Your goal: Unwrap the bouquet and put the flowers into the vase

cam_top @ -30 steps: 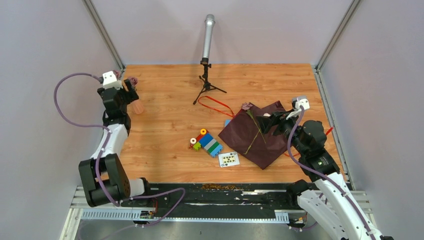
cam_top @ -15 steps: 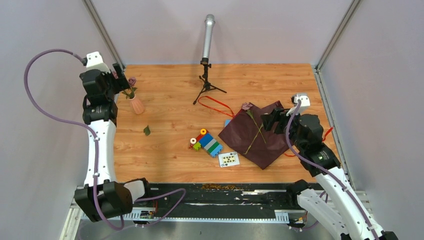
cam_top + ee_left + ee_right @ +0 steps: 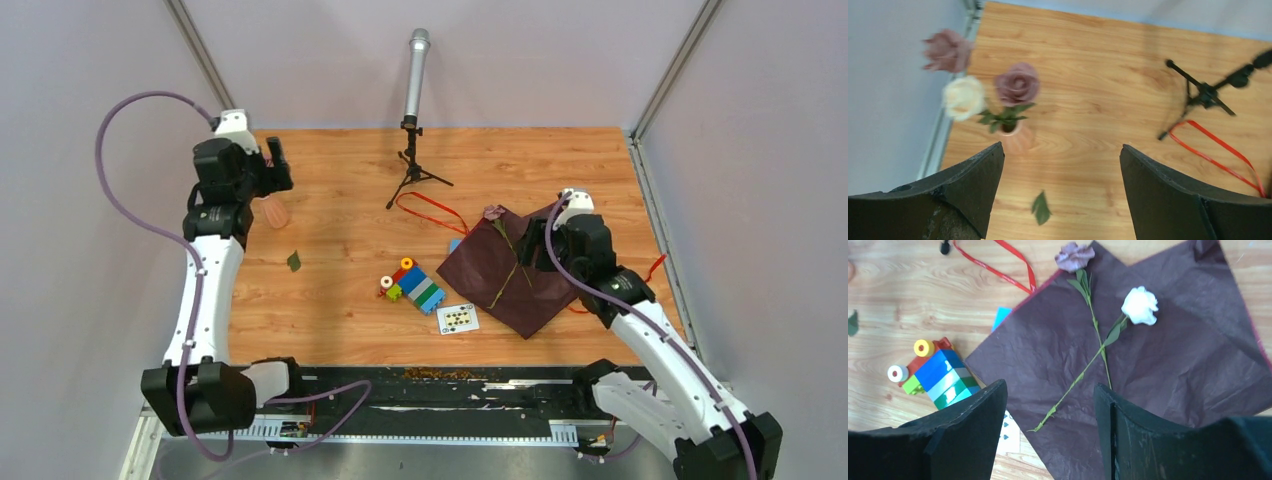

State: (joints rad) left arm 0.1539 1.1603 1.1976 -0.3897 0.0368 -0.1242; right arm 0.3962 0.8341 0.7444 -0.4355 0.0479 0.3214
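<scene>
the wrap (image 3: 1158, 370) is lying flat at 3 o'clock on the table (image 3: 340, 300), leaving two flowers (image 3: 1140, 305) bare, their stems (image 3: 1096, 332) crossing, likely easy to pinch. the vase (image 3: 1015, 140) is standing at 10 o'clock with blooms (image 3: 1018, 82) in it. the right gripper (image 3: 1049, 385) is hovering over the stems, jaws apart, empty. the left gripper (image 3: 1061, 147) is hanging above the vase, jaws wide, empty.

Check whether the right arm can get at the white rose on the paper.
Probably yes: the open right end effector hovers near the white rose, which lies uncovered on the maroon paper; only the stem of the purple rose crosses its stem.
</scene>
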